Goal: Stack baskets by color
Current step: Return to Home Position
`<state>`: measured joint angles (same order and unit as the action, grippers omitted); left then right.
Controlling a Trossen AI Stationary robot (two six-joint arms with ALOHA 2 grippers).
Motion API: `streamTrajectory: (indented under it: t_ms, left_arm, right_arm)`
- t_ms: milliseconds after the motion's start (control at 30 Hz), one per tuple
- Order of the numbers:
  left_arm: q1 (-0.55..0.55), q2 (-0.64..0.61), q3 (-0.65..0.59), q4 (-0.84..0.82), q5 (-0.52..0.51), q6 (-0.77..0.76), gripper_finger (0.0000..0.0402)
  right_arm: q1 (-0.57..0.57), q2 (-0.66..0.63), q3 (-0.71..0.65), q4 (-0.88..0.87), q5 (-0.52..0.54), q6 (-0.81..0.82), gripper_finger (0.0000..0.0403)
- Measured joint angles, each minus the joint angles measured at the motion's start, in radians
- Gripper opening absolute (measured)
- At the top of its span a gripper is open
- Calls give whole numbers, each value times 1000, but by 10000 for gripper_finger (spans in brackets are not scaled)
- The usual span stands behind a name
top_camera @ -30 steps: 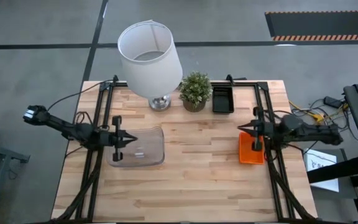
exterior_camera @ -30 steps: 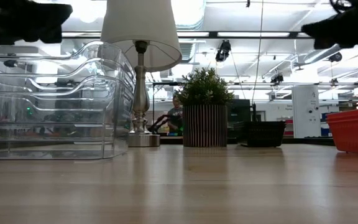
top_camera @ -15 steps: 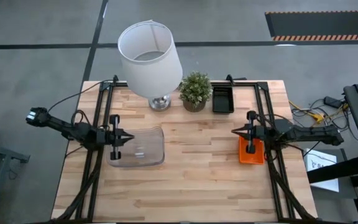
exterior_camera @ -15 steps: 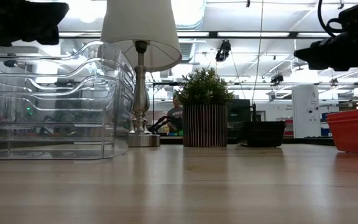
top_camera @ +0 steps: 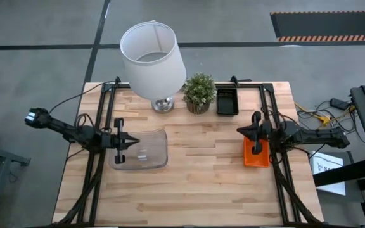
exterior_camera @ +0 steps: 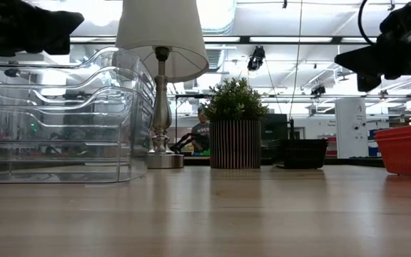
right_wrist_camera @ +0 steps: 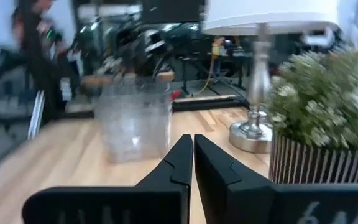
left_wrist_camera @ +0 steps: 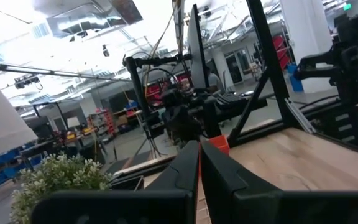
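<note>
Left tool (top_camera: 132, 142) closed, empty, over clear baskets (top_camera: 149, 155), right tool (top_camera: 241, 131) closed, empty, beside orange baskets (top_camera: 256, 158), slightly lower than before.

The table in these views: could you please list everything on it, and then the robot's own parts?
clear baskets: one nested stack, transparent, centre left of the table.
red-orange baskets: one stack, red-orange, right side.
black baskets: one stack, black, back edge, right of the plant.
lamp: one, white shade on a silver base, back centre.
potted plant: one, green, beside the lamp.
table: one, light wood.
left gripper: shut, empty, over the clear stack's left edge.
right gripper: shut, empty, raised by the red-orange stack's back left corner.
</note>
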<state>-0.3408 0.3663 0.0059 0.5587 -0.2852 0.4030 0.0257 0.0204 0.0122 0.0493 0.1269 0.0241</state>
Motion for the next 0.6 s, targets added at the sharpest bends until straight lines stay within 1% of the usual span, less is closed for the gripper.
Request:
streamTrajectory:
  t_ms: [100, 200, 600]
  left_arm:
    - [0, 10, 0, 0, 0, 0, 0]
    - [0, 20, 0, 0, 0, 0, 0]
    - [0, 55, -1, 0, 0, 0, 0]
  right_arm:
    - [0, 4, 2, 1, 7, 99, 9]
    - [0, 7, 4, 3, 6, 136, 9]
    - [0, 7, 7, 8, 6, 134, 9]
